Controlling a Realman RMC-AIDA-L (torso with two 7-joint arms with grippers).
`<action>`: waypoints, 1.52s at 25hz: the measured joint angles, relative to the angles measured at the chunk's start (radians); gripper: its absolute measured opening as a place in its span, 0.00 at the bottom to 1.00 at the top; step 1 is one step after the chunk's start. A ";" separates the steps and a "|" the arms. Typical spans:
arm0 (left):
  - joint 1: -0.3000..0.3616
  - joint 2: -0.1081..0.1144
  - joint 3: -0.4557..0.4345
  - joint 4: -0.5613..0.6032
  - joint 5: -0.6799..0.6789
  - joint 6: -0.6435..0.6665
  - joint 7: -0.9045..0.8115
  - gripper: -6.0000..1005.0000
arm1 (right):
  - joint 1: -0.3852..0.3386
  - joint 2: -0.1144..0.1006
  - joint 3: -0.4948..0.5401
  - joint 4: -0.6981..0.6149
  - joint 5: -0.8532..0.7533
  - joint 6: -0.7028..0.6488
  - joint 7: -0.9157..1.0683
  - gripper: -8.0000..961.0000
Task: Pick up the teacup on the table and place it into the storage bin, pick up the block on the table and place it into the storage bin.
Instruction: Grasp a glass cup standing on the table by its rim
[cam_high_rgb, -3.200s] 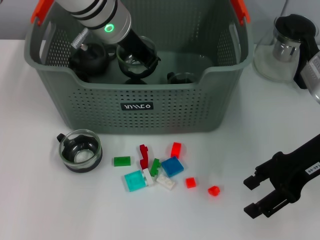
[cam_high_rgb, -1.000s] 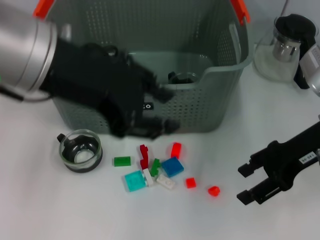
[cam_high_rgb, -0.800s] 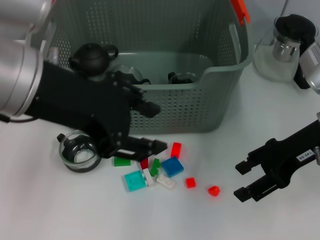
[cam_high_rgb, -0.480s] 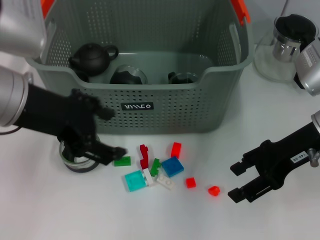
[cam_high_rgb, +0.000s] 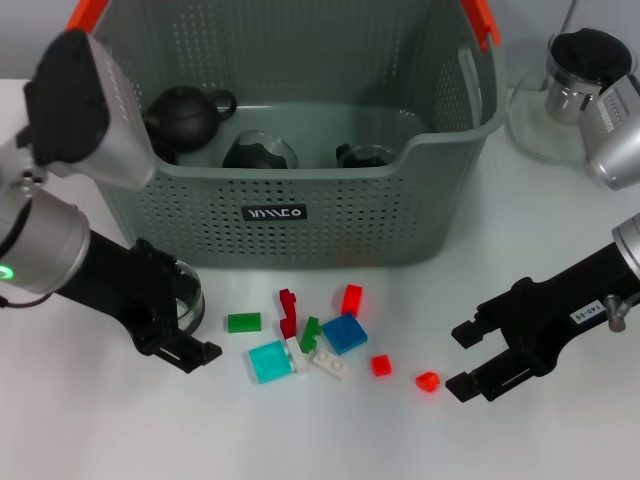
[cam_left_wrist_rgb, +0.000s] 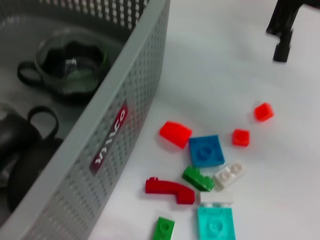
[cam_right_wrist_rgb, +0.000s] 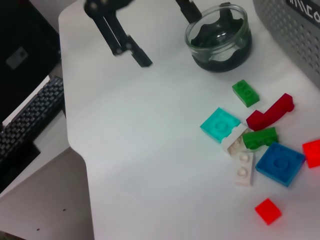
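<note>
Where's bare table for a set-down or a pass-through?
Bare: between the small red block and the open right gripper. Crowded: block cluster around the blue square block, and the glass teacup at the open left gripper.

Bright, even light; soft shadows (left wrist view blurred)

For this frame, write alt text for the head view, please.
The left gripper straddles a glass teacup on the white table, jaws open, in front of the storage bin holding a black teapot and cups. Coloured blocks lie scattered mid-table; the right gripper hovers open beside them.
</note>
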 joint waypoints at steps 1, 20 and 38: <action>0.000 0.000 0.009 -0.013 0.007 -0.013 -0.003 0.85 | 0.000 0.000 0.000 0.000 0.000 0.001 0.000 0.86; -0.006 0.001 0.064 -0.206 0.139 -0.224 -0.038 0.82 | 0.001 0.004 0.000 0.001 -0.003 0.004 0.024 0.86; -0.003 -0.001 0.083 -0.248 0.149 -0.289 -0.064 0.67 | 0.003 0.003 0.000 0.001 -0.003 0.006 0.025 0.86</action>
